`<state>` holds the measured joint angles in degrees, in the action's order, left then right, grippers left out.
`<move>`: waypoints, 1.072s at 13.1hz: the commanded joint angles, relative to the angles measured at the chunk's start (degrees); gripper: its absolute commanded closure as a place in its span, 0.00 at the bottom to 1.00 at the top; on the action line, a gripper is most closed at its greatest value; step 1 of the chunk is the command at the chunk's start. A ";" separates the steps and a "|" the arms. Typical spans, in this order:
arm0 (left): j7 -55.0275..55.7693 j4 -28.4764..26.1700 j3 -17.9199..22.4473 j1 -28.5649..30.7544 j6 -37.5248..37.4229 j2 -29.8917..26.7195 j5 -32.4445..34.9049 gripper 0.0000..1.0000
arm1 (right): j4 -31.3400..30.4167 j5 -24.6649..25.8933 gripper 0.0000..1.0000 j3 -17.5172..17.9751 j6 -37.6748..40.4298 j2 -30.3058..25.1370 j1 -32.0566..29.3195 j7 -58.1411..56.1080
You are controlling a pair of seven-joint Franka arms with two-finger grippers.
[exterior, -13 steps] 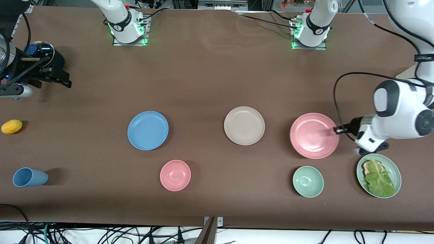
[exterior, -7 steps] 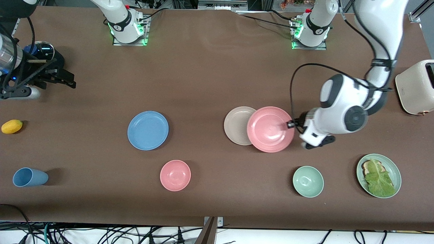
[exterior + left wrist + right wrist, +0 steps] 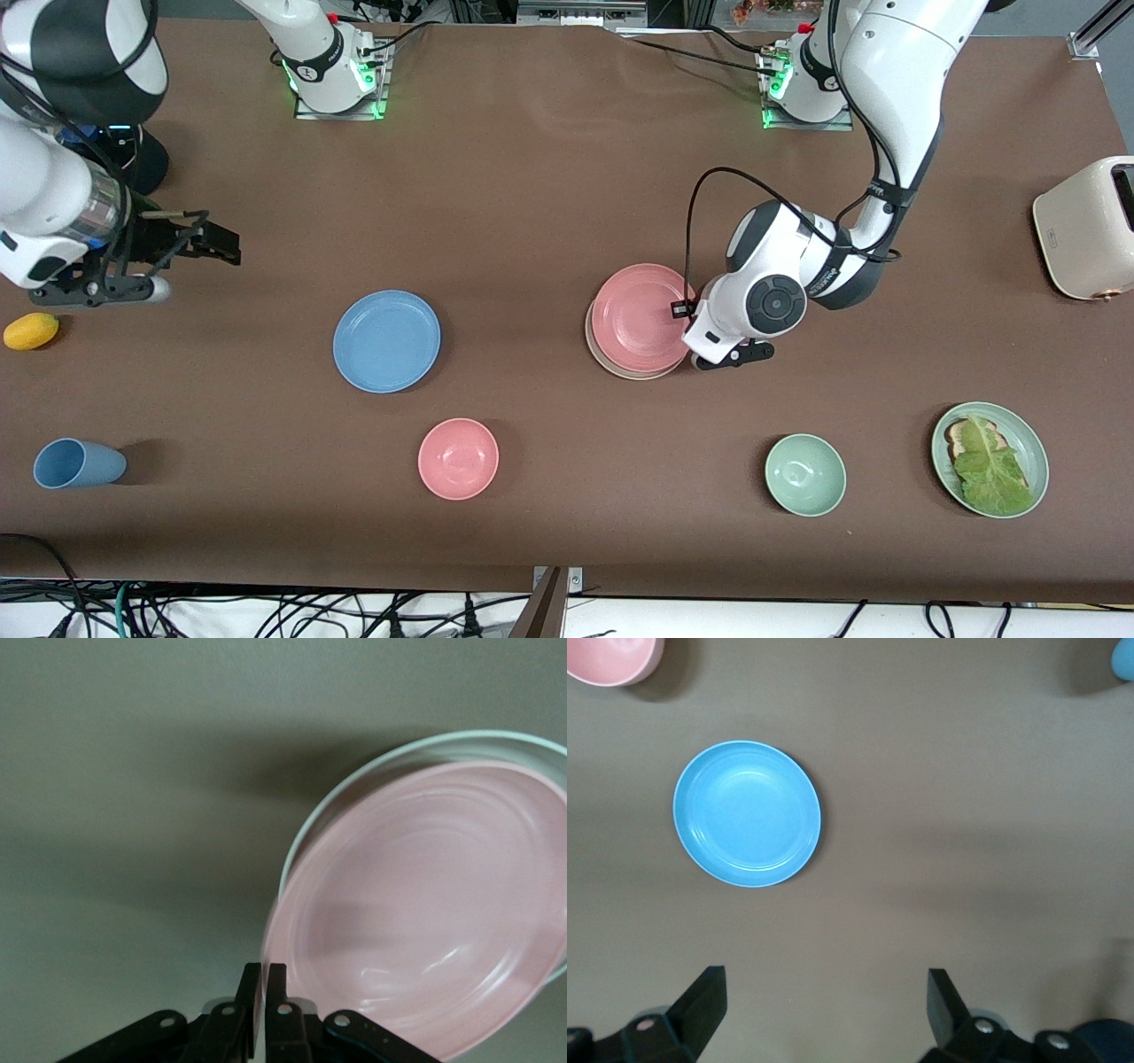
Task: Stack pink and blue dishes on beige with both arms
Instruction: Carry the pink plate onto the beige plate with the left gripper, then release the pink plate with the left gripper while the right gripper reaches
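The pink plate (image 3: 640,316) hangs over the beige plate (image 3: 620,372) and covers nearly all of it; only a thin beige rim (image 3: 354,788) shows round the pink plate (image 3: 425,904). I cannot tell whether the two touch. My left gripper (image 3: 680,309) is shut on the pink plate's rim, its jaws pinched together (image 3: 265,979). The blue plate (image 3: 386,340) lies flat on the table toward the right arm's end. My right gripper (image 3: 226,244) hovers open over bare table beside it, and the blue plate (image 3: 747,813) shows ahead of its spread jaws (image 3: 824,992).
A pink bowl (image 3: 458,458) and a green bowl (image 3: 804,474) sit nearer the front camera. A green plate with lettuce (image 3: 990,458) and a toaster (image 3: 1085,228) stand at the left arm's end. A blue cup (image 3: 78,463) and a yellow fruit (image 3: 31,330) lie at the right arm's end.
The left gripper has carried the pink plate from the left arm's end to over the beige plate. The right arm has swung inward toward the blue plate.
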<state>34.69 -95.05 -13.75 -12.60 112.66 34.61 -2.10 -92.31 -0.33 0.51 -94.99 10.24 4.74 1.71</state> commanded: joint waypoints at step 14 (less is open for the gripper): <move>-21.93 2.59 1.10 22.42 -6.84 -5.08 4.91 0.00 | -17.99 -1.08 0.00 2.12 -32.16 8.30 0.71 1.10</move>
<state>15.59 -92.03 -11.87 6.51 107.04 30.96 1.59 -108.07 -0.54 1.86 -123.15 18.09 5.41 2.13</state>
